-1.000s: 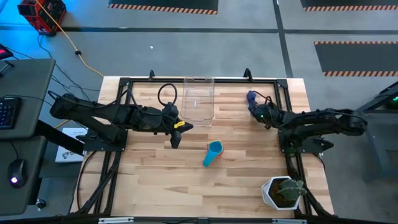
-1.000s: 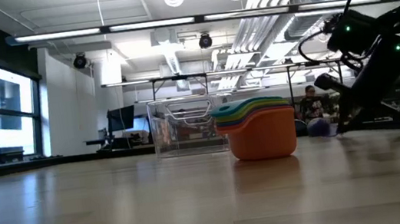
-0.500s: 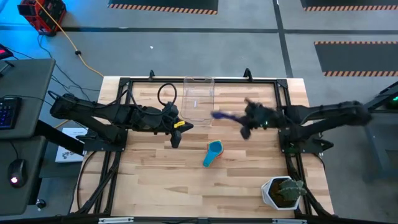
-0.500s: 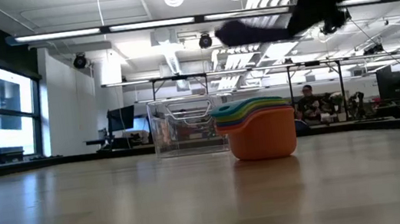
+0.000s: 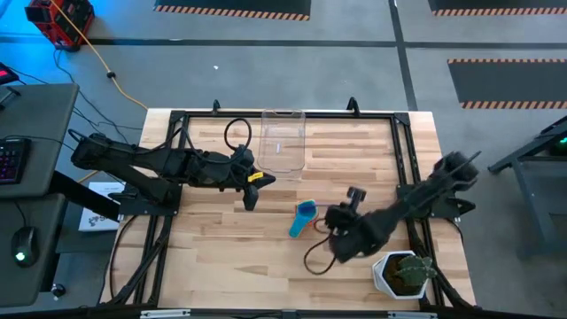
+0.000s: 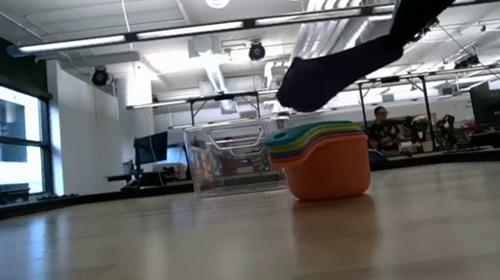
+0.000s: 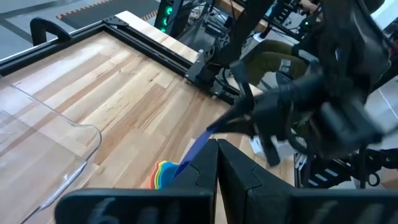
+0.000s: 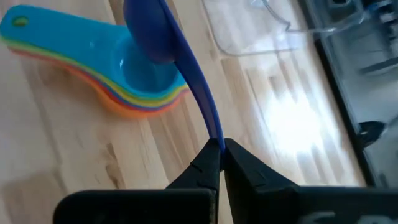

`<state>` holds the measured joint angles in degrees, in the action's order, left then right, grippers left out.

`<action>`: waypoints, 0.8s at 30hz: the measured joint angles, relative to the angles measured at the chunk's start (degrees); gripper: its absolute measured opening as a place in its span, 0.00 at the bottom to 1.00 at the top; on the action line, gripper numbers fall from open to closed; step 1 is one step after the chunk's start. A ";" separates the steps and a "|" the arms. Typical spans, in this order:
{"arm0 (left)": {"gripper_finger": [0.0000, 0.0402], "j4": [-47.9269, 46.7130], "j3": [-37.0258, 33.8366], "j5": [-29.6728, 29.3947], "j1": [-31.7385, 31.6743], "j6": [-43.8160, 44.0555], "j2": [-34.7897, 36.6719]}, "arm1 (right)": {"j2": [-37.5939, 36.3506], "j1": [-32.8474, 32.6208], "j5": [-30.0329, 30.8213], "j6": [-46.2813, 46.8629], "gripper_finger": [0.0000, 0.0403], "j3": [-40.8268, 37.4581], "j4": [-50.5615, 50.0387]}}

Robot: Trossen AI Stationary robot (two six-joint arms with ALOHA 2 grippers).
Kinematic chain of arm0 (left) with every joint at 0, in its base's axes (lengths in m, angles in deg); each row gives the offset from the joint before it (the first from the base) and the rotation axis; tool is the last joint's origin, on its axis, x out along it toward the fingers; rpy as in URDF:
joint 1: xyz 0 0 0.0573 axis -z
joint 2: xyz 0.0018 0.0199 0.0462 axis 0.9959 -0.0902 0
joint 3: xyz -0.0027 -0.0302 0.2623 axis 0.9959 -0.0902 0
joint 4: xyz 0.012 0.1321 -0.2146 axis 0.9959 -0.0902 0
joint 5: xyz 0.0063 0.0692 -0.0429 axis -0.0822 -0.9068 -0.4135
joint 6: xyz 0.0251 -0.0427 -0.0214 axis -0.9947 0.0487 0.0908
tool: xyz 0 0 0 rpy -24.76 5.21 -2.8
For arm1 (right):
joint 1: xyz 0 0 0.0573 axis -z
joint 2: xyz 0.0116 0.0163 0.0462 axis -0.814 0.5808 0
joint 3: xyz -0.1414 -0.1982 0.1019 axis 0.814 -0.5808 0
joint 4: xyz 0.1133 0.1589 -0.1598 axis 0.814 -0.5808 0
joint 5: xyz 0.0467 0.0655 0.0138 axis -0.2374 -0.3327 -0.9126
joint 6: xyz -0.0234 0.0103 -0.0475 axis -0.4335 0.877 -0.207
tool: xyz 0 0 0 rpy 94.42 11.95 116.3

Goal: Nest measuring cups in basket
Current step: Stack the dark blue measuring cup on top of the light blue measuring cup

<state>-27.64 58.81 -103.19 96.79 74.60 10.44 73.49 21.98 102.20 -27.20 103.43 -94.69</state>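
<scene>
Stack of nested measuring cups sits on the wooden table at centre frame in the high view, light blue cup uppermost, orange lowest in the low view. The purple-blue cup hangs just above the stack's bowl in the right wrist view, its handle clamped between the fingers of the right gripper. In the high view that gripper shows right of the stack, lower centre. The clear basket stands at upper centre, apart from the stack, with nothing visible inside. The left gripper rests left of the stack, below and left of the basket, fingers together on nothing. A potted plant occupies the lower right of the table.
</scene>
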 joint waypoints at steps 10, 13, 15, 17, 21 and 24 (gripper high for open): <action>0.00 0.04 0.00 0.02 0.00 0.37 0.00 | 7.32 -1.39 2.30 7.01 0.00 3.03 -4.19; 0.00 0.04 0.00 0.02 0.00 0.37 0.00 | 7.63 -1.39 1.09 6.63 0.00 3.00 -4.37; 0.00 0.04 0.00 0.04 0.00 0.37 0.02 | 7.63 -1.39 0.93 6.56 0.01 3.00 -4.37; 0.00 0.04 0.00 0.04 0.00 0.37 0.01 | 7.63 -1.24 0.75 6.55 0.03 3.00 -4.48; 0.00 0.04 0.00 0.07 0.00 0.37 0.01 | 7.63 -0.85 -1.60 5.23 0.12 3.00 -4.59; 0.00 0.04 0.00 0.07 0.00 0.37 0.01 | 7.63 -0.85 -2.42 4.43 0.21 3.00 -4.63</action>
<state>-27.59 58.81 -103.13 96.79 74.97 10.45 81.12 21.13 99.78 -22.78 106.43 -99.32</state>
